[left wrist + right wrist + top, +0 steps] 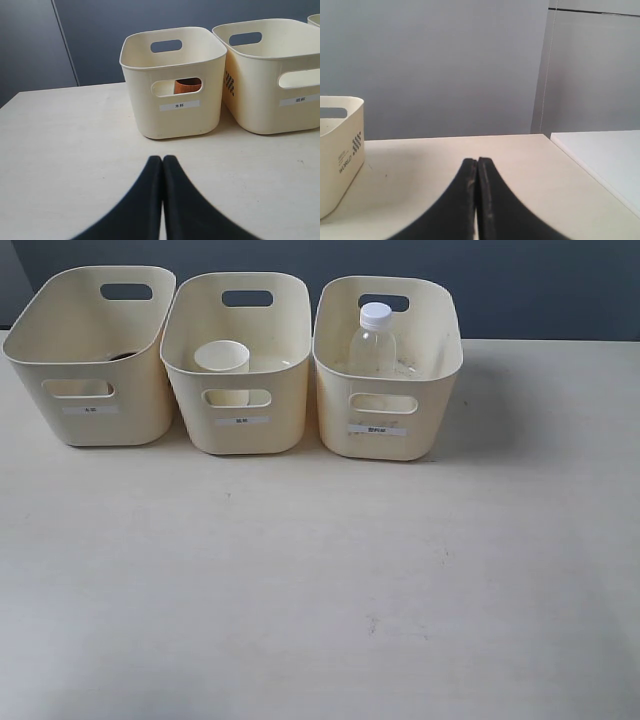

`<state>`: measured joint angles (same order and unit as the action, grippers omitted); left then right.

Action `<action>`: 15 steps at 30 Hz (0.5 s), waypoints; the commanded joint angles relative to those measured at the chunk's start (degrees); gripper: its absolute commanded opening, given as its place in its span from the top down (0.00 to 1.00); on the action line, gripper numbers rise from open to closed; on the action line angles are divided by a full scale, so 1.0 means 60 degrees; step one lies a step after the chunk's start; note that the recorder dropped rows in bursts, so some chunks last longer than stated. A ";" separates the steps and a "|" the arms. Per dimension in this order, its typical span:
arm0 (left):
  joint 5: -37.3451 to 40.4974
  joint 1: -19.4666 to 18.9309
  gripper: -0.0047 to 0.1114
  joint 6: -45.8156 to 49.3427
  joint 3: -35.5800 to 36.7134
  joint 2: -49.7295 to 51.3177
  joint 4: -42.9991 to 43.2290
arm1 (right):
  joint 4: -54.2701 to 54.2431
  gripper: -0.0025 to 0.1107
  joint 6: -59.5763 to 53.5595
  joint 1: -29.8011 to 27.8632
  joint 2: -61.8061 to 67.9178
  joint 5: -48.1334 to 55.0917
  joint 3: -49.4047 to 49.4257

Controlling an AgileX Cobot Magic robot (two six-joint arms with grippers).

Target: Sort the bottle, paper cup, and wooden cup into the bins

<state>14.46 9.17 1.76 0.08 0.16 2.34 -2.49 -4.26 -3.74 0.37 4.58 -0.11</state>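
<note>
We see the bottle (373,342) standing upright in the right bin (440,350), its white cap (376,312) rising just above the rim. The paper cup (222,359) stands upright, mouth up, in the middle bin (290,370). The wooden cup (187,85) sits in the left bin (135,75); from the left wrist view we catch it through the front handle cut-out, and in the exterior view only a dark sliver of it (122,356) shows over the near wall.

The three bins stand in a row at the far side of the table (320,580), touching or nearly touching one another, each with a small white label (377,429) on its front face. We cannot read the labels in the exterior view.

The left gripper (163,159) hangs low over the table in front of the left bin, well apart from it, its two black fingers (145,195) pressed together with nothing between them. The right gripper (477,161) is likewise closed and empty, over bare table, with the side wall of a bin (340,150), bearing printed text, near the edge of its view. Neither arm appears in the exterior view.
</note>
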 commanded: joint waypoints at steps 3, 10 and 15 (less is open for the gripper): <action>-0.0131 0.0026 0.96 -0.0032 -0.0013 -0.0026 0.0009 | -0.0354 0.98 0.0088 -0.0048 -0.0062 0.0292 0.0018; -0.0131 0.0026 0.96 -0.0032 -0.0013 -0.0026 0.0009 | -0.0240 0.98 0.0710 -0.0048 -0.0062 0.0411 0.0018; -0.0131 0.0026 0.96 -0.0032 -0.0013 -0.0026 0.0009 | -0.0172 0.98 0.0710 -0.0048 -0.0062 0.0427 0.0018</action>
<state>14.46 9.17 1.76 0.08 0.16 2.34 -3.76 0.00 -3.74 0.37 7.10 -0.11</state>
